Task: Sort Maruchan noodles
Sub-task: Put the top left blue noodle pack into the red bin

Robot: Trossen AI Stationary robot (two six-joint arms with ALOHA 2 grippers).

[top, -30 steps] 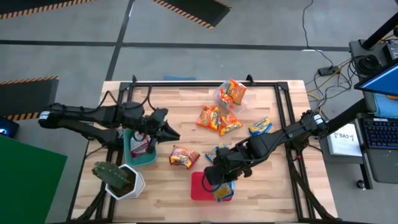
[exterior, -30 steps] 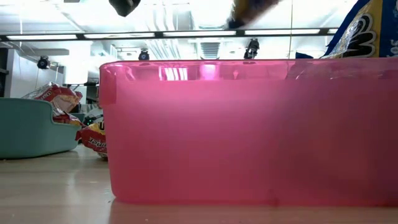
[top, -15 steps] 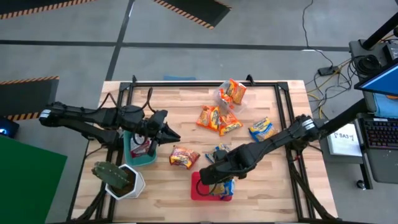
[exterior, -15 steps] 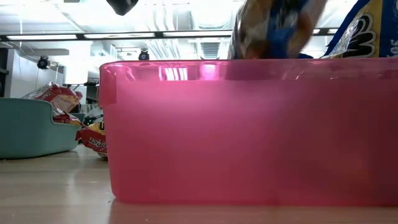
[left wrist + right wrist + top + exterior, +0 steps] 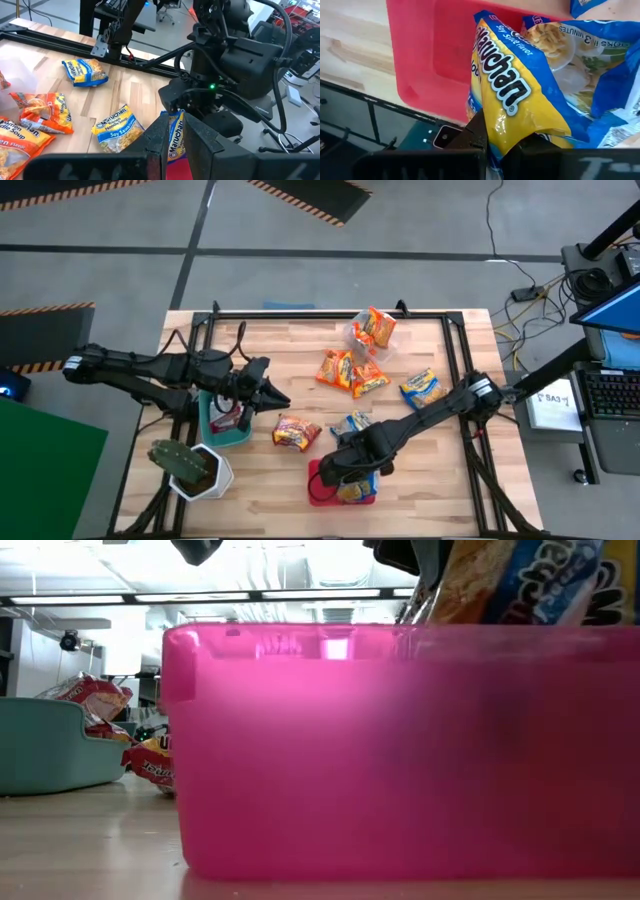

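My right gripper [image 5: 350,473] is shut on a blue-and-yellow Maruchan packet [image 5: 520,95] and stands over the red bin [image 5: 316,483] near the table's front edge. A second blue packet [image 5: 600,45] lies in that bin. My left gripper [image 5: 280,398] hovers shut and empty beside the teal bin [image 5: 214,436], which holds a silver-and-red packet [image 5: 229,418]. Loose on the wood lie a red-and-yellow packet [image 5: 297,432], two blue ones [image 5: 351,423] [image 5: 420,386] and orange ones [image 5: 350,371]. My right gripper pinches one end of the blue-and-yellow packet [image 5: 502,137] between its two fingers, coming steeply from above. The packet hangs below the fingers into the red bin. Its upper part shows above the bin's rim [image 5: 500,580]. Whether its lower end rests on the bin's floor is hidden.
A clear bin with orange packets [image 5: 372,330] stands at the far edge. A potted cactus [image 5: 187,465] sits at the near left corner. A black frame rail [image 5: 330,314] runs round the table. Bare wood shows at the near right.
My right gripper has come down and toward the table's near edge with the blue-and-yellow packet. The packet, which was above the red bin, now hangs into it. My left gripper has kept still.
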